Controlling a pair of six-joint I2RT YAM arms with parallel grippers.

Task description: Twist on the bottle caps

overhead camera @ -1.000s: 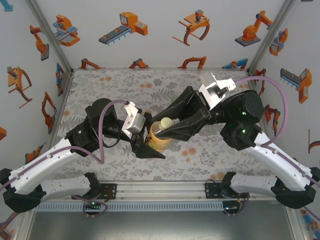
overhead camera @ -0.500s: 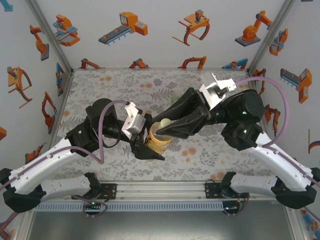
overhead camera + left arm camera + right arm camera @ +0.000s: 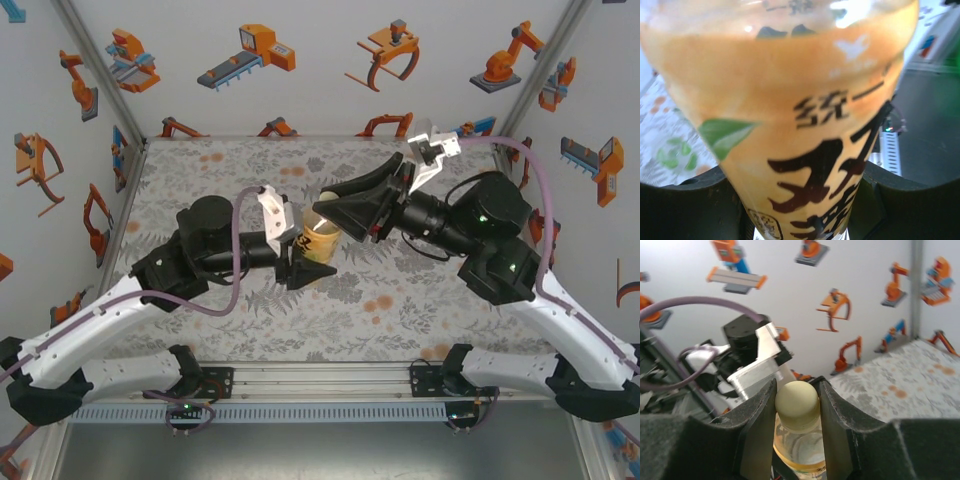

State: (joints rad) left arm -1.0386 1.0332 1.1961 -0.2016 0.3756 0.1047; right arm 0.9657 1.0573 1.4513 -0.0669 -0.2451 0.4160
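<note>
Capping step. Your left gripper (image 3: 303, 262) clamped the amber bottle (image 3: 805, 125) at mid-table; your right gripper (image 3: 335, 212) pinched the cap (image 3: 797, 399) on its neck. Next probably called for a clockwise twist.

left arm reaching in from near-left corner of table (image 3: 225, 165) toward its centre, left gripper (image 3: 305, 267) clamped low on amber bottle (image 3: 316, 243), right arm bent in from near-right corner, wrist roughly level, right gripper (image 3: 330, 205) fingers (image 3: 756, 430) pinching pale cap (image 3: 797, 405) both sides
</note>
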